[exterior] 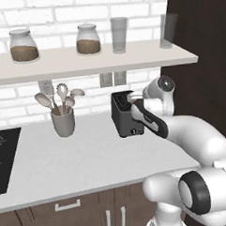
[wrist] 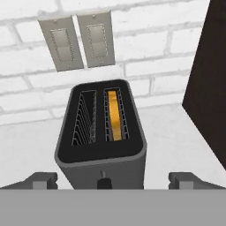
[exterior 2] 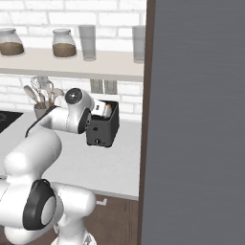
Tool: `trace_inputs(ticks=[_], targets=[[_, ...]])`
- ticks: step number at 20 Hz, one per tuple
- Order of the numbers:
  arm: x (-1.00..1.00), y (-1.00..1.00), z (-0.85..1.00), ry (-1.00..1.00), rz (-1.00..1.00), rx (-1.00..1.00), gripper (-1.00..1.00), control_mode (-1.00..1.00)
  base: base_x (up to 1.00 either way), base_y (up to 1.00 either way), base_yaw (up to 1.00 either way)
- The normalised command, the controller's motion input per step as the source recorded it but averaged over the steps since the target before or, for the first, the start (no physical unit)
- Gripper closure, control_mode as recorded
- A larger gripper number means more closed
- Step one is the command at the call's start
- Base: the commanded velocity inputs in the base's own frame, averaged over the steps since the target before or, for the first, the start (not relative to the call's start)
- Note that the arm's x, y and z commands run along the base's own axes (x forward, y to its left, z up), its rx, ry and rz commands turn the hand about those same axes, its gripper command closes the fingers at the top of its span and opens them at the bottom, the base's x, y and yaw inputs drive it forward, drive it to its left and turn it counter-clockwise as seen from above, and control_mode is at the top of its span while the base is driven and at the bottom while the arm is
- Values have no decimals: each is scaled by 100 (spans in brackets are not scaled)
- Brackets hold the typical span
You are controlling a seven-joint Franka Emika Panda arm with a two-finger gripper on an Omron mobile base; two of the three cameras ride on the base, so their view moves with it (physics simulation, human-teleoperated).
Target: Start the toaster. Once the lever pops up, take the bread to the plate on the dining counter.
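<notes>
From the left base view, you have the toaster (exterior: 126, 115) on the grey worktop (exterior: 65, 159) near the utensil holder (exterior: 62, 121), with the arm's hand close over its top right, so a careless descent could knock it back toward the wall. In the right base view, the hand crowds the toaster's near top edge. In the hand view, the bread (wrist: 114, 115) sits in the right slot; the gripper (wrist: 113, 180) is spread wide, holding nothing, fingertips (wrist: 43, 180) either side of the front face, and could miss the lever.
</notes>
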Motion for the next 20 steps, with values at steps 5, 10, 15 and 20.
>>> trace_inputs(ticks=[5, 10, 15, 20], targets=[[13, 0, -5, 3, 0, -2, -100, -100, 0, 0, 0], [19, 0, -6, 3, -1, 0, -100, -100, 0, 0, 0], [8, 0, -22, 1, 0, 0, -100, -100, 0, 0, 0], [9, 0, -24, 0, 0, 0, -100, -100, 0, 0, 0]])
